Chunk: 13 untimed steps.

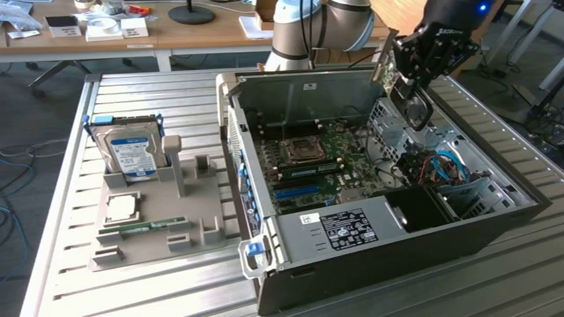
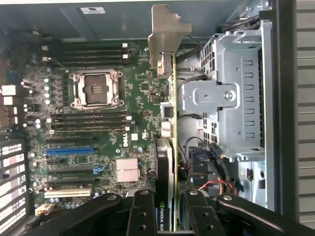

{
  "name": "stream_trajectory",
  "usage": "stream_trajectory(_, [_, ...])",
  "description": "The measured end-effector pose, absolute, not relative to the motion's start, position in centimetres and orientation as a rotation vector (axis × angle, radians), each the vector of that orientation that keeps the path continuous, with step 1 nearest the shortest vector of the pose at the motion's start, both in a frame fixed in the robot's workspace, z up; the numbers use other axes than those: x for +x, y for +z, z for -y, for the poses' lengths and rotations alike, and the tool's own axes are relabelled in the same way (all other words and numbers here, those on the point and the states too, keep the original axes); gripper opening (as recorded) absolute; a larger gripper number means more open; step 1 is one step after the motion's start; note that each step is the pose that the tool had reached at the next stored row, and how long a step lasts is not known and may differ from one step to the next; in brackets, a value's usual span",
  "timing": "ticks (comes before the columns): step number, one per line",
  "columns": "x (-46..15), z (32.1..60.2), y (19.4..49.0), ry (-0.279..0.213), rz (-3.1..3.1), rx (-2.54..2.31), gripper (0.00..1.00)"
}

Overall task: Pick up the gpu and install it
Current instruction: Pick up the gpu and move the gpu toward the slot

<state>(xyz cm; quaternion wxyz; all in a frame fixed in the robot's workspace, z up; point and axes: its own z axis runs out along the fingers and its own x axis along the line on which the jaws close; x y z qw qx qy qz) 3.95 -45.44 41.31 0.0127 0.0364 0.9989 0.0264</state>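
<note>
While above one open case, one gpu in one gripper.

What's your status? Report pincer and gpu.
Pincer shut on gpu. Held edge-on above motherboard, not seated. Drive cage close alongside.

place: robotics lab | cues: slatted metal workbench, cluttered wooden desk, floor cables, opened PC tower

On the slatted metal table, a hard drive is standing upright in the grey holder at the exterior view's left, with a processor chip and a memory stick lying in it. Just beside it, the open computer case is showing its motherboard, CPU socket and blue slot.
</note>
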Motion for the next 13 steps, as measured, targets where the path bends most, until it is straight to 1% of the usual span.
stream_trajectory(13, [4.21, 45.64, 41.31, 0.082, -3.113, 0.114, 0.27])
